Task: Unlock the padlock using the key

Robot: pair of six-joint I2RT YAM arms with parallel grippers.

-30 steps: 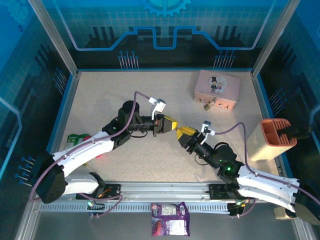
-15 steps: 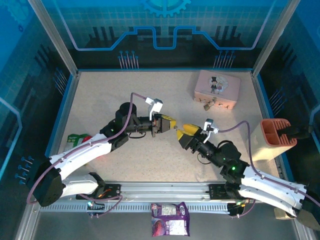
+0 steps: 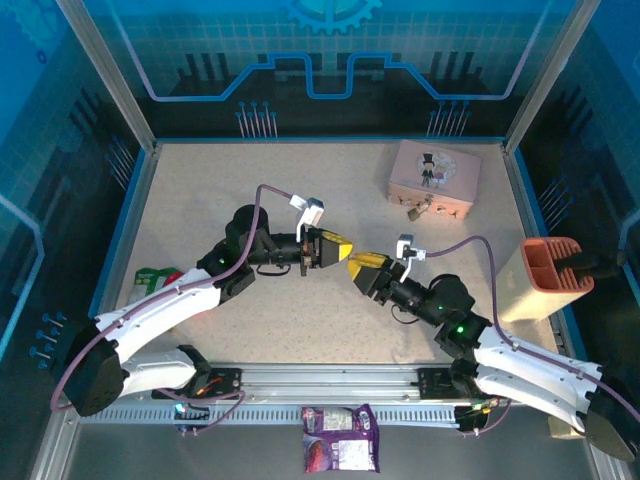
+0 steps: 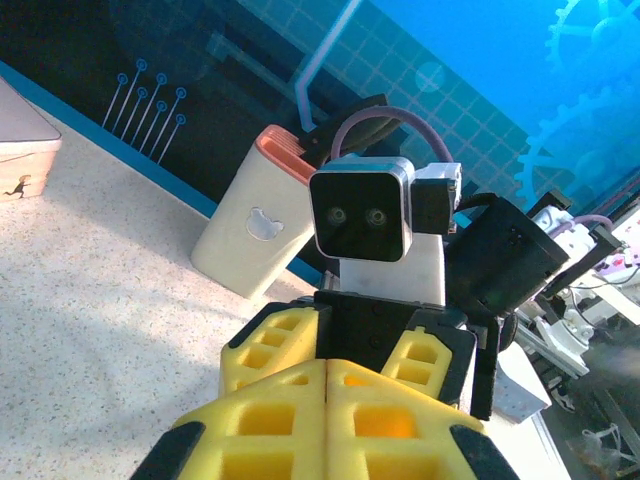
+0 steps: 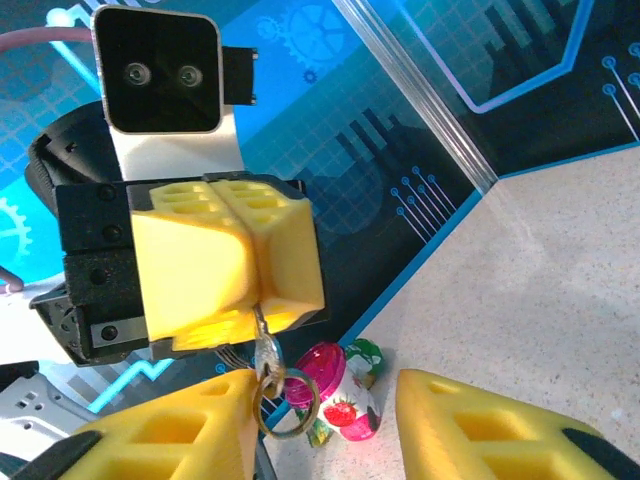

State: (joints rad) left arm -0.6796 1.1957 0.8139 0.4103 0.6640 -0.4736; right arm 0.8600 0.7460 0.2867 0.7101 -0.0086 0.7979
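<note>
Speckled tabletop (image 3: pixel 200 190) holds the padlock (image 3: pixel 413 212) well apart from the left hand (image 3: pixel 346 250) pinching the key (image 5: pixel 266 350) and the parted right hand (image 3: pixel 358 266).

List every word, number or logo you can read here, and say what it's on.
No text here is legible.
pink box: cartoon figures; any lettering is too small to read.
purple packet: print too blurred to read.
strawberry cup: label too blurred to read.
cream holder: a small white emblem, no words.
</note>
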